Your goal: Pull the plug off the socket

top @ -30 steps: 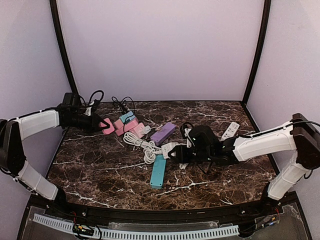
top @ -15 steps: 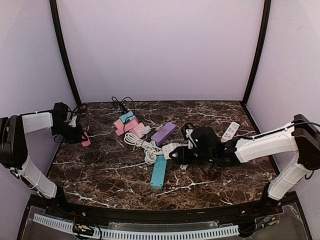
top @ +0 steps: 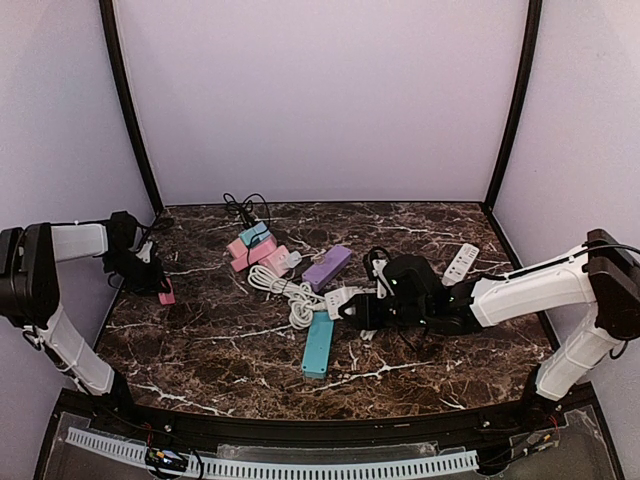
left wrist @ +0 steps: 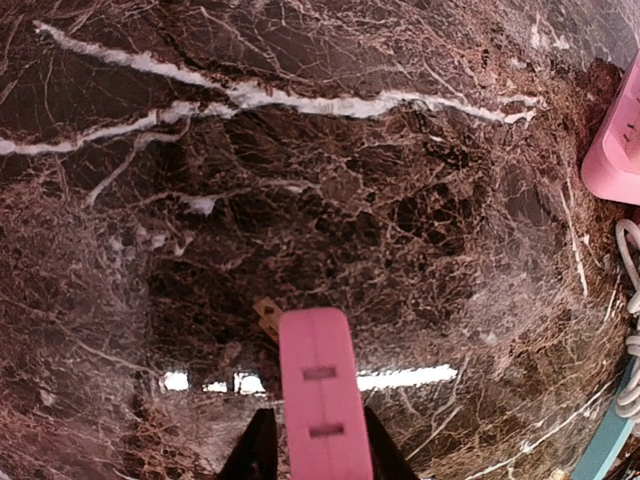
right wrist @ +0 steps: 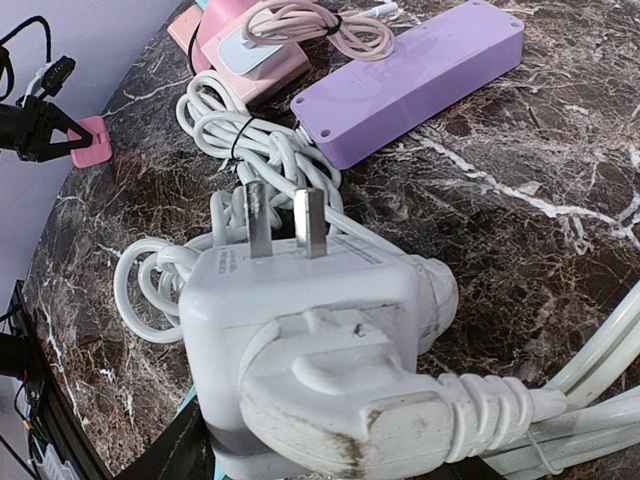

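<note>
- The left pincer [top: 157, 288] lay low at the left edge of the table [top: 200, 350], close against the side wall [top: 70, 180]. The open room was all on its right, a broad bare stretch of marble between it and the clutter.
- The pink plug [left wrist: 320, 400] stood between that pincer's two dark fingers [left wrist: 255, 455], its far end reaching ahead of the tips and a brass prong [left wrist: 267, 316] showing at its left shoulder. Whether the fingers clamped it or had let go I could not tell (they flanked it closely on both sides).
- The pink power strip [top: 250, 250] sat well apart from the left pincer, to its right and farther back, with a blue plug [top: 256, 233] on top of it.
- The right pincer [top: 352, 307] was clenched on a white adaptor [right wrist: 300, 300] near mid-table, the adaptor's two prongs [right wrist: 285, 218] pointing ahead of the tips.
- A white plug [right wrist: 340, 400] was seated in the adaptor, its cord running off to the pincer's right.
- Just ahead of the prongs lay a white cable coil [right wrist: 250, 140], and beyond it a purple power strip [right wrist: 410, 80].
- A teal power strip [top: 317, 343] lay just beside the right pincer on its near side.
- Bare marble ran from there to the front edge.
- A white power strip [top: 461, 262] rested behind the right arm, toward the far right corner.
</note>
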### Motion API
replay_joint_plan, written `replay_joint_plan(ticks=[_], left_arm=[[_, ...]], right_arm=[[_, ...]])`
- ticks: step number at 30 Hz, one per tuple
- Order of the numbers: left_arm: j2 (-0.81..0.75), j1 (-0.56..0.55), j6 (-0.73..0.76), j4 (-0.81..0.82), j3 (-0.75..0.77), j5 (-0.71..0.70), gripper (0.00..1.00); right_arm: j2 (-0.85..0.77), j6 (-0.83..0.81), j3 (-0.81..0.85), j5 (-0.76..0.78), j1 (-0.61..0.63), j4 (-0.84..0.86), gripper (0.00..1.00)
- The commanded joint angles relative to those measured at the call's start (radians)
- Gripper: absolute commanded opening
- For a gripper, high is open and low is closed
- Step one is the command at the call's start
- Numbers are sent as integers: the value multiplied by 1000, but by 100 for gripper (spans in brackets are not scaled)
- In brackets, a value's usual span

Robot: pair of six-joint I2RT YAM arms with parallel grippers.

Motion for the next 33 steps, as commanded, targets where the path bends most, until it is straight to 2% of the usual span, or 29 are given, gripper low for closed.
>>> replay_joint_plan(ticks=[1,10,12,16,18,20,24,33], left_arm=[[8,9,11,-45,21,-12,30],[4,10,10,-57,28,-43,39],[-10,9,7,-54,27,-66,44],[-53,10,5,-34,18,-83,59],[-76,10,8,-21,10,-78,71],[-96,9,12,-11,5,-76,76],[-131,9,24,11,-7,-53,80],[-204,-19,42,63,-33,18,82]], right_arm=[[-35,-12,-1,19,-11,73,0],[-29,-12,2,17,-11,74,0],[-28,-10,2,17,-12,74,0],[-23,-10,4,16,-11,75,0],[-21,-13,6,13,-11,73,0],[-21,-14,9,14,-11,74,0],[-21,-18,10,12,-11,72,0],[-24,-22,13,16,-11,65,0]])
